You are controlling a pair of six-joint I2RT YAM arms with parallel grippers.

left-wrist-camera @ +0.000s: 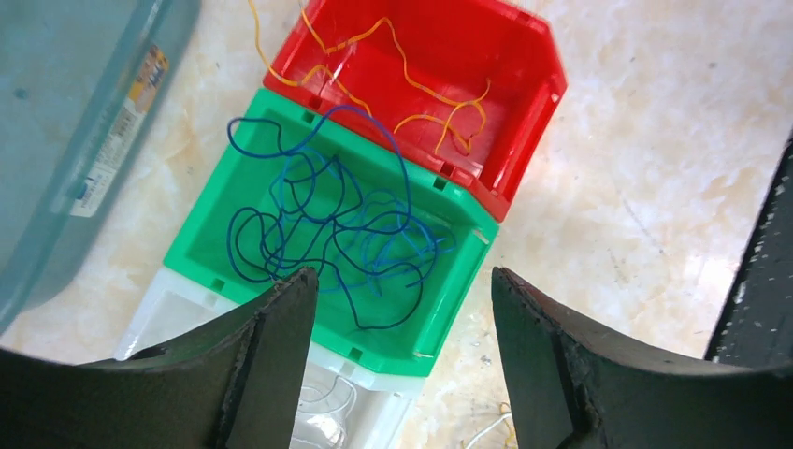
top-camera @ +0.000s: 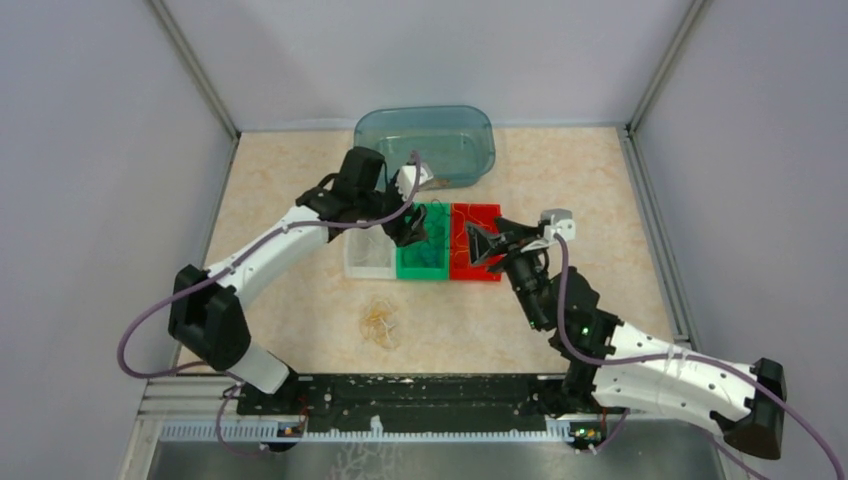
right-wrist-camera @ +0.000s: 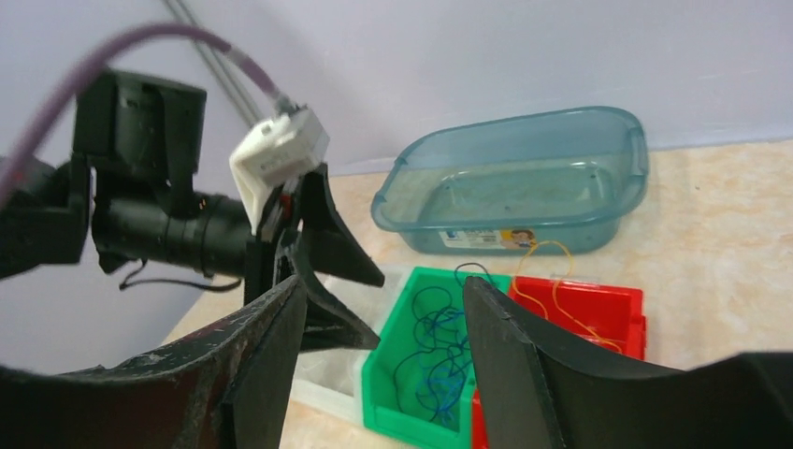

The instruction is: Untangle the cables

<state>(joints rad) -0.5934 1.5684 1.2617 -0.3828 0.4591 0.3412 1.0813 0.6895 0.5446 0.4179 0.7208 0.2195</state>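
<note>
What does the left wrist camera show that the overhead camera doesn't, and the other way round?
Only the left wrist view: each loop of the thin blue wires in the green plastic bin. Only the overhead view: the whole left arm, right arm and right gripper. Both: the two bins and the teal translucent plastic tub.

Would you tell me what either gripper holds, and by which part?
Nothing: the left gripper is open above the thin blue wires in the green plastic bin; the right gripper is open too.

marbled table point(top-camera: 610, 290) bears bins point(top-camera: 421, 266), tub point(top-camera: 425, 140), cables point(top-camera: 380, 322) (tangled)
</note>
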